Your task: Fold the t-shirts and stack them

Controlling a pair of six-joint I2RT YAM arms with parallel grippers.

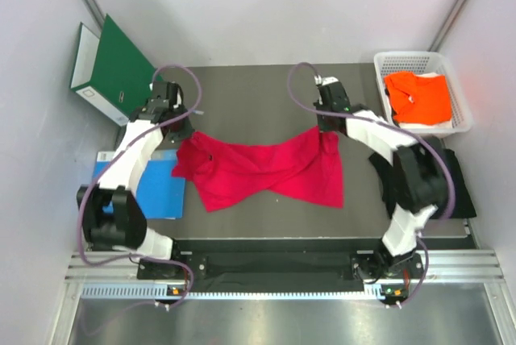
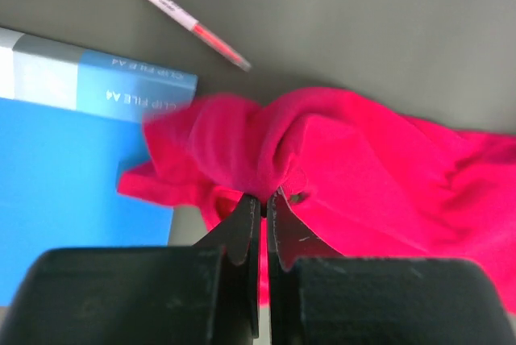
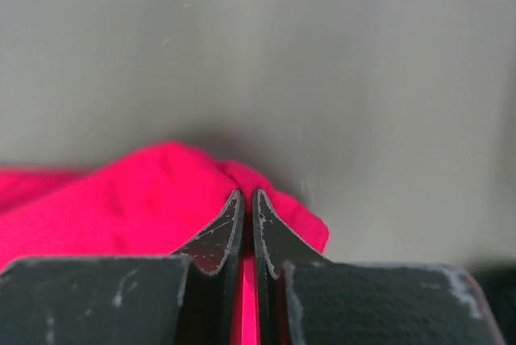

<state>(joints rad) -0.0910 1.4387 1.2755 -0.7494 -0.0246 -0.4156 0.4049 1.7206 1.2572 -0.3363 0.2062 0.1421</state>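
A crimson red t-shirt (image 1: pixel 266 169) hangs stretched and twisted between my two grippers over the dark table (image 1: pixel 250 95). My left gripper (image 1: pixel 182 142) (image 2: pixel 264 197) is shut on its bunched left end (image 2: pixel 242 147). On the shirt's right corner (image 3: pixel 161 192) my right gripper (image 1: pixel 329 137) (image 3: pixel 247 193) is shut as well. An orange t-shirt (image 1: pixel 417 97) lies in the white basket (image 1: pixel 403 60) at the back right. A black t-shirt (image 1: pixel 451 176) lies at the table's right edge, partly under my right arm.
A blue A4 file (image 1: pixel 153 188) (image 2: pixel 56 168) lies flat at the left under my left arm. A green binder (image 1: pixel 113 67) leans on the left wall. A pink pen (image 2: pixel 173 13) rests on the table beyond the file.
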